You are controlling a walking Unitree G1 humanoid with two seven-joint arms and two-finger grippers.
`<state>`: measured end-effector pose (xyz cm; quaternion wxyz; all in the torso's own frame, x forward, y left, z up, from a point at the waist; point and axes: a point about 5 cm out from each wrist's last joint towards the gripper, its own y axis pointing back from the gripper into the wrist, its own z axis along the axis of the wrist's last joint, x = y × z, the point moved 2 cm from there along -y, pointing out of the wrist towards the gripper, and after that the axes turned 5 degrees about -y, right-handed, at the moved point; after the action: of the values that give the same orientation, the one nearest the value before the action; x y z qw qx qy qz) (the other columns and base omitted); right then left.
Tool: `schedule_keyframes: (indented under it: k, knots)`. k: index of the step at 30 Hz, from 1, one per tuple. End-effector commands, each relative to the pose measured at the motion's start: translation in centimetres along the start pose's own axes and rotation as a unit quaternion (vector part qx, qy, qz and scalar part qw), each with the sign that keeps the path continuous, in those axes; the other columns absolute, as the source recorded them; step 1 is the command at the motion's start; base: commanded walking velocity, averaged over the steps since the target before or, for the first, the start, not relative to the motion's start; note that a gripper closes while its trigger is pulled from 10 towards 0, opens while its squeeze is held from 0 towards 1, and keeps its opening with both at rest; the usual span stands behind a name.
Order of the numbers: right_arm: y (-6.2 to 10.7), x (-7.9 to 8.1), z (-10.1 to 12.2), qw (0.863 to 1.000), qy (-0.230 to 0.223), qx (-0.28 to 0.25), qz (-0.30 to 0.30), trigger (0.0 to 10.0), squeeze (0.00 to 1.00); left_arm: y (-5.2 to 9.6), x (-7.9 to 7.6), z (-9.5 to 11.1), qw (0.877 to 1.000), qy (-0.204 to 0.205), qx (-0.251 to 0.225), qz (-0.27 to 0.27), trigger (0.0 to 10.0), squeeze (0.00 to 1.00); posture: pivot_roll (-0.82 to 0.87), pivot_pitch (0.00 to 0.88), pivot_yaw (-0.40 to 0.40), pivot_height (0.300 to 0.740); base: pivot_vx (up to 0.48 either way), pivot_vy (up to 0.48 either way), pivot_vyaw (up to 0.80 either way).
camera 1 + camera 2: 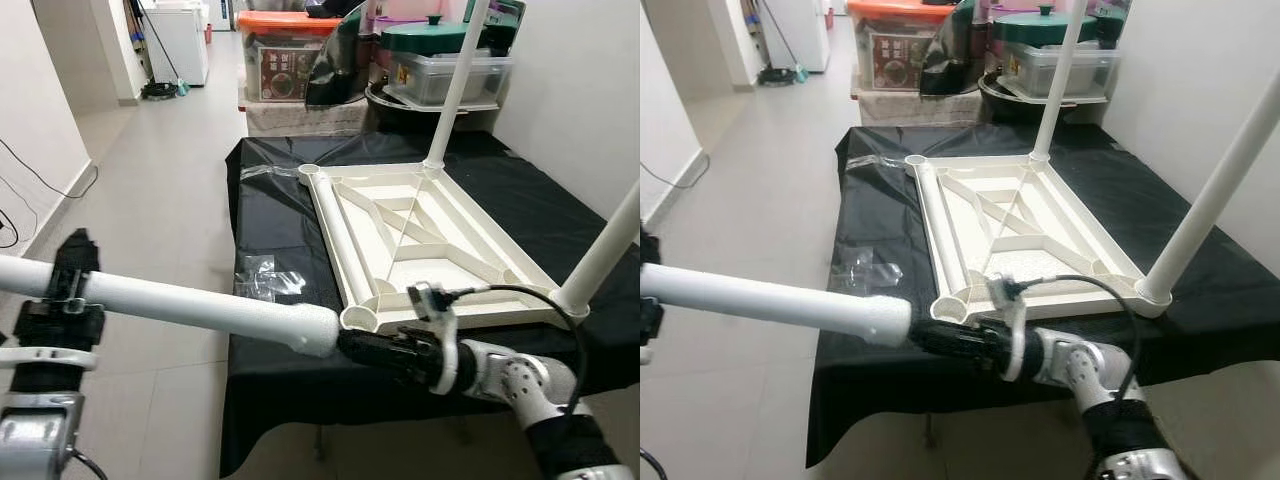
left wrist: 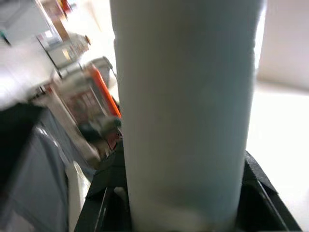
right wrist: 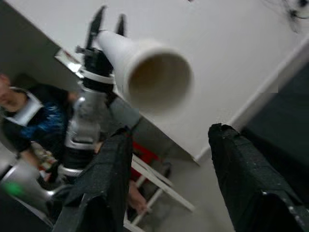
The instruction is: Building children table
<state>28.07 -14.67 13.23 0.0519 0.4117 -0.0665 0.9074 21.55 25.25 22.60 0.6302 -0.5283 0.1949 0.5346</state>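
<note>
— Where's the tabletop [image 1: 420, 240]?
— Upside down on the black cloth [image 1: 270, 220], two legs already standing in it.
— And the loose leg [image 1: 190, 303]?
— Left gripper [image 1: 60, 300] is clamped round it; its far end sits near the right gripper [image 1: 375, 350], fingers [image 3: 246, 179] spread, empty

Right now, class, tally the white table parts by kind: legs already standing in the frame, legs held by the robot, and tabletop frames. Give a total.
Legs standing in the frame: 2 (far leg, near leg)
Legs held by the robot: 1 (held leg)
Tabletop frames: 1 (tabletop frame)
Total: 4
</note>
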Motion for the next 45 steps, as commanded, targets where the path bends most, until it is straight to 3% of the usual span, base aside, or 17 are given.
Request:
schedule_keyframes:
  k: [1,5,8,12,13,14,15,16,17,19,24,27,28,37,45]
  knots:
    - [1.2,-0.9,-1.1,0.999,-0.007,0.02,-0.025,10.0,0.0,-0.2,0.0,0.8,1.0,0.005,-0.012,0.001,10.0,0.0,0.07,0.0,-0.046,0.74,0.0,0.0,0.0]
    - [2.8,-2.1,-0.7,0.996,0.014,0.025,-0.086,10.0,0.0,0.4,0.1,1.3,1.0,-0.01,0.017,-0.002,10.0,0.0,0.06,0.0,-0.037,0.74,0.0,0.0,0.0]
    - [4.2,-2.8,1.3,0.99,0.047,0.005,-0.136,10.0,0.0,0.9,0.5,2.0,0.998,-0.028,0.059,-0.002,10.0,0.0,0.06,0.0,-0.037,0.74,0.0,0.0,0.0]
    - [3.9,-2.9,5.0,0.98,0.099,-0.062,-0.162,10.0,0.0,0.2,0.1,1.8,0.988,-0.073,0.127,-0.04,10.0,0.0,0.07,0.0,-0.04,0.74,0.0,0.0,0.0]
    - [3.9,-2.9,5.0,0.98,0.099,-0.062,-0.162,10.0,0.0,0.2,0.1,1.8,0.988,-0.073,0.127,-0.04,10.0,0.0,0.07,0.0,-0.04,0.74,0.0,0.0,0.0]
    - [3.5,-2.7,6.3,0.978,0.108,-0.083,-0.158,10.0,0.0,-0.1,-0.2,1.5,0.982,-0.088,0.154,-0.062,10.0,0.0,0.07,0.0,-0.038,0.74,0.0,0.0,0.0]
    - [2.2,-1.3,8.1,0.981,0.122,-0.104,-0.111,10.0,0.0,-0.9,-1.0,0.5,0.967,-0.112,0.206,-0.103,10.0,0.0,0.07,0.0,-0.037,0.74,0.0,0.0,0.0]
    - [2.2,-1.3,8.1,0.981,0.122,-0.104,-0.111,10.0,0.0,-0.9,-1.0,0.5,0.967,-0.112,0.206,-0.103,10.0,0.0,0.07,0.0,-0.037,0.74,0.0,0.0,0.0]
    - [1.3,-0.6,8.4,0.984,0.127,-0.097,-0.08,10.0,0.0,-1.2,-1.3,-0.2,0.957,-0.128,0.229,-0.122,10.0,0.0,0.07,0.0,-0.034,0.74,0.0,0.0,0.0]
    - [0.5,0.1,8.4,0.986,0.133,-0.084,-0.051,10.0,0.0,-1.4,-1.6,-0.8,0.95,-0.135,0.245,-0.138,10.0,0.0,0.07,0.0,-0.031,0.74,0.0,0.0,0.0]
    - [-4.4,2.5,6.2,0.984,0.167,0.022,0.053,10.0,0.0,-3.2,-3.4,-5.5,0.915,-0.151,0.305,-0.217,10.0,0.0,0.06,0.0,-0.021,0.74,0.0,0.0,0.0]
    - [-4.9,2.5,6.0,0.984,0.166,0.03,0.06,10.0,0.0,-3.4,-3.6,-6.0,0.911,-0.15,0.311,-0.226,10.0,0.0,0.06,0.0,-0.021,0.74,0.0,0.0,0.0]
    - [-6.2,3.1,5.3,0.98,0.172,0.058,0.083,10.0,0.0,-4.2,-4.1,-7.1,0.904,-0.143,0.317,-0.249,10.0,0.0,0.06,0.0,-0.013,0.74,0.0,0.0,0.0]
    - [-7.9,3.8,4.8,0.97,0.198,0.101,0.102,10.0,0.0,-5.5,-4.7,-8.3,0.894,-0.135,0.325,-0.277,10.0,0.0,0.06,0.0,-0.002,0.74,0.0,0.0,0.0]
    - [-10.0,2.8,4.1,0.959,0.241,0.139,0.052,10.0,0.0,-6.1,-4.4,-9.6,0.891,-0.135,0.333,-0.279,10.0,0.0,0.05,0.0,0.005,0.74,0.0,0.0,0.0]
